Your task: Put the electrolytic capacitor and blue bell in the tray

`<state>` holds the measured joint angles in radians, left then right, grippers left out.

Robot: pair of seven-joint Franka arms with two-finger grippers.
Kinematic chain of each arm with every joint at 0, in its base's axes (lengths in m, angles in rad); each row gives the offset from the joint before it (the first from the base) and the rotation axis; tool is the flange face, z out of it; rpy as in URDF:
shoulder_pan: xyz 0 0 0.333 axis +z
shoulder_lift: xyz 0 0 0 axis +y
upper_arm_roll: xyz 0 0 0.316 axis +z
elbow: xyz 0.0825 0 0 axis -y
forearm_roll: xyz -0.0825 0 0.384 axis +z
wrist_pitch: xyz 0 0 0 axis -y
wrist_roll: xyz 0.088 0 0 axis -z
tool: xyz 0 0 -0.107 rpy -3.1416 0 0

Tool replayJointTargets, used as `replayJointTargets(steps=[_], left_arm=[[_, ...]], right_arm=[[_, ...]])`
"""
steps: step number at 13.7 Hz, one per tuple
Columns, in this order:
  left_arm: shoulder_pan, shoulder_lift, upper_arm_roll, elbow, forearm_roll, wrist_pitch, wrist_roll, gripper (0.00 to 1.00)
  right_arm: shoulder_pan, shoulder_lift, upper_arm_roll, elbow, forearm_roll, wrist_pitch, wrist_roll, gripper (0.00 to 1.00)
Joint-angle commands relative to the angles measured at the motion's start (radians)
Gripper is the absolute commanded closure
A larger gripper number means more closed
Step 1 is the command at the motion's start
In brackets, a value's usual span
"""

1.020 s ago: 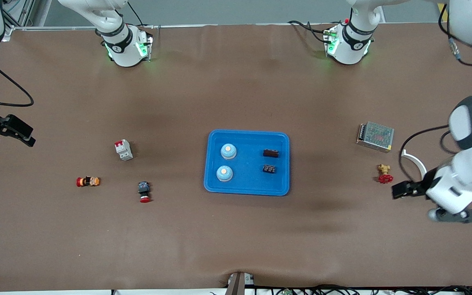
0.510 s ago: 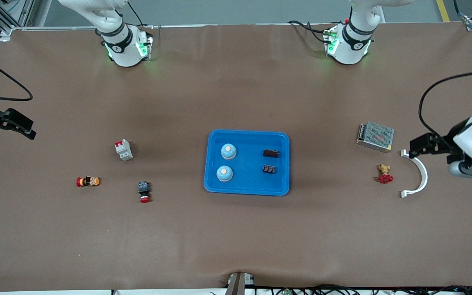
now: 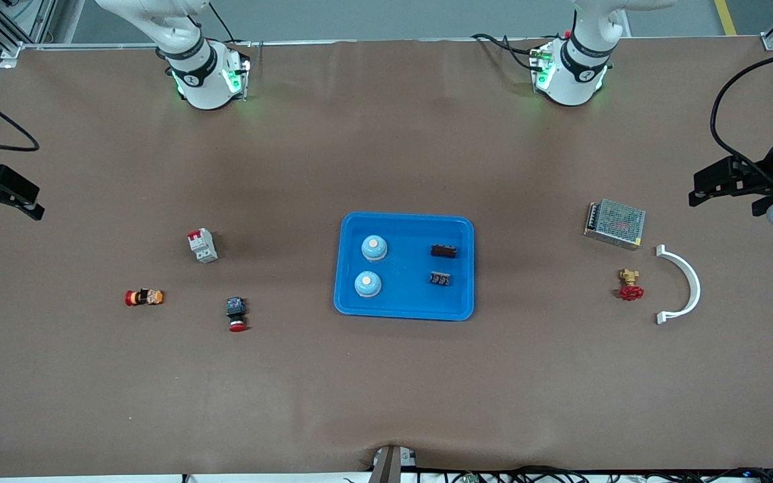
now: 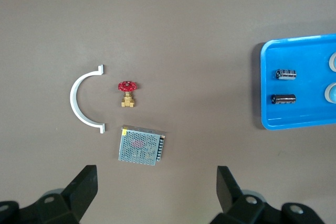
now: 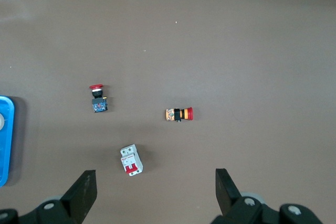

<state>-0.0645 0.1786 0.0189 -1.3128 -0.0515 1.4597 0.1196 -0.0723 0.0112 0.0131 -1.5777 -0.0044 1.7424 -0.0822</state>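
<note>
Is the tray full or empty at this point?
Neither: the tray holds two blue bells and two capacitors, with bare floor between.

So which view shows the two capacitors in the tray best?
The left wrist view: both capacitors show as banded cylinders in the tray. The front view shows them as dark blocks. The right wrist view misses them.

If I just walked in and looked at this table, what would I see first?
You'd spot the bright blue tray in the middle of the table, holding two blue bells and two small dark capacitors. Toward the left arm's end lie a red-handled valve, a white curved clip and a metal mesh box. Both grippers, left and right, hang open over the table's ends.
</note>
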Motion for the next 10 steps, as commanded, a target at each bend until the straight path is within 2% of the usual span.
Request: replayJointTargets(steps=[1,2,4,5,6,10], left_arm=[[-0.014,-0.051,0.009,-0.074,-0.016,0.017,0.017,0.0],[-0.02,-0.066,0.009,-0.094,-0.016,0.045,0.018,0.0],[-0.032,-0.119,0.012,-0.196,-0.016,0.144,0.019,0.0],[-0.035,-0.134,0.012,-0.23,-0.016,0.162,0.019,0.0],[-0.038,-0.134,0.012,-0.232,-0.016,0.16,0.019,0.0],[-0.021,-0.146,-0.004,-0.275,0.019,0.163,0.018,0.0]], right_arm=[[-0.003,-0.016,0.008,-0.001,0.004,-0.02,0.036,0.0],[0.005,-0.016,0.008,-0.002,0.004,-0.02,0.039,0.0],[0.038,-0.014,-0.002,-0.004,0.004,-0.017,0.041,0.0],[0.08,-0.016,-0.046,-0.004,0.004,-0.02,0.042,0.0],[0.1,-0.014,-0.07,-0.002,0.004,-0.018,0.042,0.0],[0.071,-0.01,-0.068,-0.002,0.004,-0.012,0.041,0.0]])
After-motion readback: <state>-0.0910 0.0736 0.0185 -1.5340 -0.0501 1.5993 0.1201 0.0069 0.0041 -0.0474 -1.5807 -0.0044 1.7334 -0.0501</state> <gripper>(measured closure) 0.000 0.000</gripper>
